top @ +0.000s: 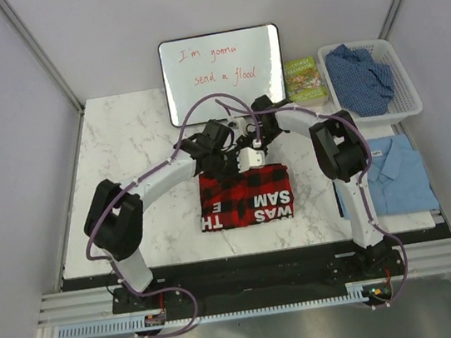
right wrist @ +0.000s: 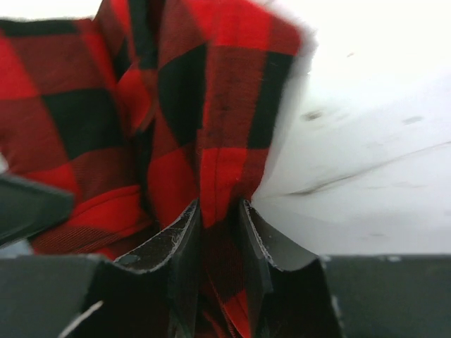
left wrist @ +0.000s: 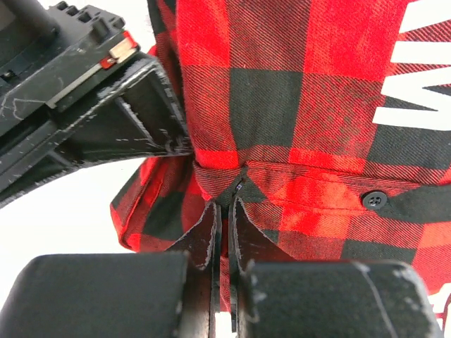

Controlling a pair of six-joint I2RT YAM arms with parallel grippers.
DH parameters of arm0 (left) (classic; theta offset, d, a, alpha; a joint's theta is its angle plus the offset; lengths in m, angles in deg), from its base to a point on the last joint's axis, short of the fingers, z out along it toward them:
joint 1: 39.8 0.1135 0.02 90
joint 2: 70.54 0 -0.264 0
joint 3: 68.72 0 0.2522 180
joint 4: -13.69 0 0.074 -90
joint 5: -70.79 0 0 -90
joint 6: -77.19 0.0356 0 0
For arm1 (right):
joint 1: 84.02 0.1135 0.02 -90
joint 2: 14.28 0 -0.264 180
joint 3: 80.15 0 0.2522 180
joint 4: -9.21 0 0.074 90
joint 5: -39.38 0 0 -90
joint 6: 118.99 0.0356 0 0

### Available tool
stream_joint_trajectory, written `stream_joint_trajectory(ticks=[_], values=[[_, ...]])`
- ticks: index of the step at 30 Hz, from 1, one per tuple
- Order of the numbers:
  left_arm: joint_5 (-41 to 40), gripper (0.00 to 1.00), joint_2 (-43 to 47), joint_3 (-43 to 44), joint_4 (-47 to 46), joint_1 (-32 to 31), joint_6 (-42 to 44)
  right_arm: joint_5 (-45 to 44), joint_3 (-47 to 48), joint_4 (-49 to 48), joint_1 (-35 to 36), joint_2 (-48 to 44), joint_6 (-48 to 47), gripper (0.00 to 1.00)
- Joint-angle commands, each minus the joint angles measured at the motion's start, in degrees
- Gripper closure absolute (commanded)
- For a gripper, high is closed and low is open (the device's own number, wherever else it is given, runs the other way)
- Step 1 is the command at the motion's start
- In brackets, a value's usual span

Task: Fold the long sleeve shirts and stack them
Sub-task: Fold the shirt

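The red-and-black checked flannel shirt (top: pixel 247 200) with white lettering lies folded in the middle of the table. Both grippers meet at its far edge. My left gripper (top: pixel 223 164) (left wrist: pixel 227 208) is shut on a pinch of the flannel (left wrist: pixel 282 105) beside a black button. My right gripper (top: pixel 251 159) (right wrist: pixel 220 211) has its jaws pressed on a raised fold of the flannel (right wrist: pixel 211 91) at the cloth's far edge. A light blue collared shirt (top: pixel 394 172) lies folded at the table's right edge. A darker blue speckled shirt (top: pixel 359 76) is bunched in the basket.
A white basket (top: pixel 401 56) stands at the back right. Beside it is a green book (top: pixel 305 79), and a whiteboard (top: pixel 223 73) with red writing leans at the back. The marble table (top: pixel 129 140) shows bare on the left.
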Motion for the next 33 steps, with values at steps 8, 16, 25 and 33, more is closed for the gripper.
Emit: stream_joint_trajectory(ticks=[8,16,25,33], values=[[1.8,0.98,8.7,-12.8,-5.8,-3.1,-1.3,4.3,-14.6,-1.2,3.4,-10.5,0.5,0.56],[2.2,0.98,10.3,-15.4,-7.0,-3.5,-1.6,3.7,-3.4,2.2,0.0,-8.9,1.3,0.35],[0.9,0.98,10.4,-12.4,-5.6,-3.5,1.1,4.1,2.9,2.9,1.6,-2.8,2.4,0.54],[-0.8,0.98,9.6,-9.4,-5.5,-3.0,2.3,2.1,-1.9,4.5,3.3,-1.0,-2.6,0.72]])
